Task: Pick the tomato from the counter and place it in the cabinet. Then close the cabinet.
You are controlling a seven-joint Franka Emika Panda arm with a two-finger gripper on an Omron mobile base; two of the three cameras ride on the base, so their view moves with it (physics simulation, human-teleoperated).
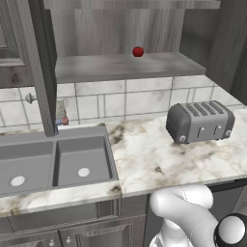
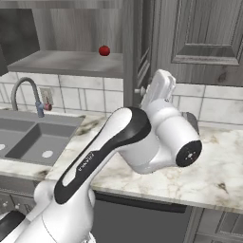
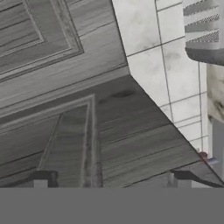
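Note:
The tomato (image 1: 138,51) (image 2: 104,50) rests on the grey shelf (image 1: 120,67) inside the cabinet (image 2: 71,61), near the back. Both cabinet doors stand swung out: the left door (image 1: 41,67) is edge-on, and so is the right door (image 2: 137,47). My arm reaches up to that right door, with the white hand (image 2: 159,88) right beside its edge. In the hand view my gripper (image 3: 111,180) is open with nothing between its fingertips (image 3: 41,179). It faces a dark wood-grain raised panel (image 3: 65,131) at very close range. The marble counter (image 1: 154,154) lies below.
A grey toaster (image 1: 200,120) (image 3: 203,30) stands on the counter at the right. The double-basin sink (image 1: 53,161) and its faucet (image 2: 28,90) are on the left. White tile backsplash (image 1: 125,103) runs under the cabinet. A closed cabinet (image 2: 204,38) hangs further right.

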